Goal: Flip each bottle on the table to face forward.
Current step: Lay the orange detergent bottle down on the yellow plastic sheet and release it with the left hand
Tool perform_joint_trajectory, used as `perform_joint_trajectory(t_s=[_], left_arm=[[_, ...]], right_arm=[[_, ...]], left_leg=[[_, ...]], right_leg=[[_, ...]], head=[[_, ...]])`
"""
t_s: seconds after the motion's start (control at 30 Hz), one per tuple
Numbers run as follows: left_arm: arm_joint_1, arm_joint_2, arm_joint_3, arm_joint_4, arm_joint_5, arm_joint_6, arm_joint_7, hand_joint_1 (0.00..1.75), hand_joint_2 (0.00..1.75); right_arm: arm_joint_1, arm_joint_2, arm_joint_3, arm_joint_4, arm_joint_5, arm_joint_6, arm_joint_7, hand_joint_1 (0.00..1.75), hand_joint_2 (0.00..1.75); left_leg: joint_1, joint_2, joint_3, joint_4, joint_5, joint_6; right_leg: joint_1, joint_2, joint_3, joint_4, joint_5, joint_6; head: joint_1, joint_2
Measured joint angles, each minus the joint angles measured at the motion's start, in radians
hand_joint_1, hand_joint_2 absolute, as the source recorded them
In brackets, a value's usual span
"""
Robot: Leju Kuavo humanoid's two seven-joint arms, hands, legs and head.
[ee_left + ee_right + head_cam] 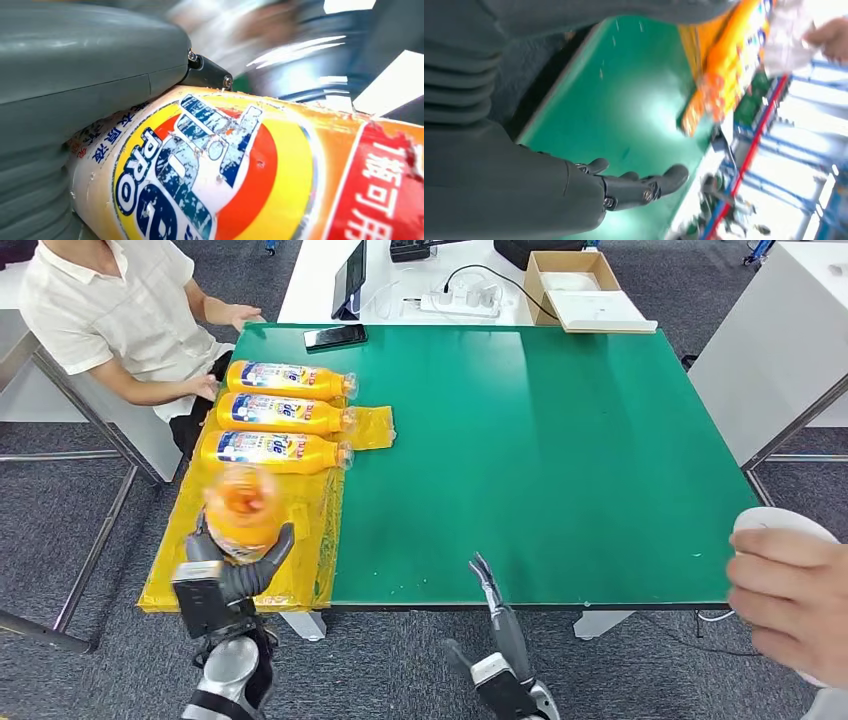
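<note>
Three orange bottles lie side by side on a yellow sheet (300,575) at the table's left: the far one (290,379), the middle one (285,412) and the near one (275,450), all label up, caps to the right. My left hand (232,570) grips a fourth orange bottle (240,510), lifted over the sheet's near part and blurred; the left wrist view shows its label (210,170) against my palm. My right hand (497,610) hovers at the table's near edge, fingers stretched out and holding nothing, as the right wrist view shows that hand (634,187) over the green top.
The green table (540,440) is bare right of the sheet. A black phone (335,336) lies at its far edge. A person (120,310) sits at the far left, one hand by the far bottle. Another person's hand (785,590) holds a white object at near right.
</note>
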Motion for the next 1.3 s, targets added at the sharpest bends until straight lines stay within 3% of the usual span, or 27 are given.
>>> perform_joint_trajectory(t_s=[0.13, 0.2, 0.27, 0.37, 0.47, 0.63, 0.8, 0.87, 0.93, 1.0, 1.13, 1.3], left_arm=[[-0.111, -0.025, 0.325, 0.157, -0.844, 0.014, 0.023, 1.75, 1.75], [-0.154, -0.024, 0.458, 0.215, -1.055, 0.015, 0.112, 1.75, 1.75], [-0.198, -0.008, 0.515, 0.289, -1.156, 0.017, 0.273, 1.75, 1.75], [-0.274, 0.049, 0.480, 0.466, -1.241, 0.014, 0.506, 1.75, 1.75], [-0.340, 0.089, 0.426, 0.626, -1.246, -0.020, 0.576, 1.75, 1.75], [-0.442, 0.124, 0.381, 0.791, -1.213, -0.113, 0.591, 1.75, 1.75], [-0.503, 0.149, 0.378, 0.870, -1.085, -0.223, 0.484, 1.71, 1.75], [-0.510, 0.152, 0.380, 0.881, -1.010, -0.268, 0.404, 0.84, 1.75], [-0.511, 0.152, 0.381, 0.883, -0.917, -0.325, 0.299, 0.00, 0.87], [-0.509, 0.149, 0.377, 0.877, -0.831, -0.388, 0.207, 0.00, 0.00], [-0.488, 0.141, 0.326, 0.848, -0.735, -0.496, 0.134, 0.00, 0.00], [-0.482, 0.144, 0.216, 0.824, -0.710, -0.551, 0.170, 0.00, 0.00]], right_arm=[[0.013, 0.031, -0.090, -0.086, 0.020, -0.070, -0.009, 0.00, 0.00], [0.020, 0.049, -0.117, -0.137, 0.011, -0.099, -0.010, 0.00, 0.00], [0.023, 0.063, -0.135, -0.179, -0.006, -0.107, -0.009, 0.00, 0.00], [0.017, 0.079, -0.143, -0.202, -0.023, -0.094, -0.007, 0.00, 0.00], [0.011, 0.090, -0.143, -0.200, -0.026, -0.072, -0.005, 0.00, 0.00], [-0.003, 0.102, -0.133, -0.182, -0.020, -0.052, -0.004, 0.00, 0.00], [-0.008, 0.108, -0.123, -0.163, -0.028, -0.051, -0.004, 0.00, 0.00], [-0.009, 0.110, -0.123, -0.155, -0.038, -0.051, -0.004, 0.00, 0.00], [-0.010, 0.111, -0.123, -0.147, -0.050, -0.049, -0.005, 0.00, 0.00], [-0.011, 0.111, -0.123, -0.139, -0.058, -0.041, -0.007, 0.00, 0.00], [-0.019, 0.113, -0.124, -0.123, -0.073, -0.022, -0.009, 0.00, 0.00], [-0.037, 0.116, -0.128, -0.095, -0.087, -0.008, -0.011, 0.00, 0.00]], left_leg=[[0.000, 0.007, 0.002, 0.000, 0.000, 0.000], [0.000, 0.012, 0.003, 0.000, 0.000, 0.000], [0.001, 0.013, 0.003, 0.000, 0.001, -0.001], [0.002, 0.010, 0.002, 0.000, 0.002, -0.003], [0.002, 0.010, 0.001, 0.000, 0.002, -0.003], [0.002, 0.005, 0.005, 0.000, 0.001, -0.003], [0.002, 0.001, 0.009, -0.001, 0.002, -0.004], [0.002, 0.001, 0.010, -0.001, 0.003, -0.005], [0.002, 0.000, 0.011, -0.001, 0.003, -0.005], [0.002, -0.002, 0.011, -0.001, 0.003, -0.005], [0.002, -0.002, 0.011, -0.001, 0.004, -0.004], [0.001, -0.001, 0.011, -0.001, 0.003, -0.004]], right_leg=[[0.000, 0.005, 0.000, 0.000, 0.002, -0.001], [0.001, 0.009, -0.002, 0.001, 0.003, -0.003], [0.002, 0.010, -0.003, 0.001, 0.003, -0.003], [0.002, 0.009, -0.003, 0.001, 0.003, -0.004], [0.002, 0.009, -0.002, 0.001, 0.003, -0.004], [0.001, 0.005, 0.004, 0.001, 0.002, -0.004], [0.002, 0.004, 0.008, 0.001, 0.000, -0.002], [0.002, 0.003, 0.009, 0.001, 0.001, -0.002], [0.002, 0.002, 0.010, 0.001, 0.001, -0.002], [0.002, 0.000, 0.011, 0.001, 0.000, -0.002], [0.001, 0.000, 0.011, 0.001, 0.001, -0.002], [0.001, 0.000, 0.010, 0.001, 0.001, -0.002]], head=[[0.000, 0.000], [0.000, 0.000], [-0.001, 0.000], [0.000, 0.000], [0.000, 0.000], [0.000, 0.000], [0.000, 0.000], [0.000, 0.000], [0.000, 0.000], [0.000, 0.000], [0.000, 0.000], [0.000, 0.000]])
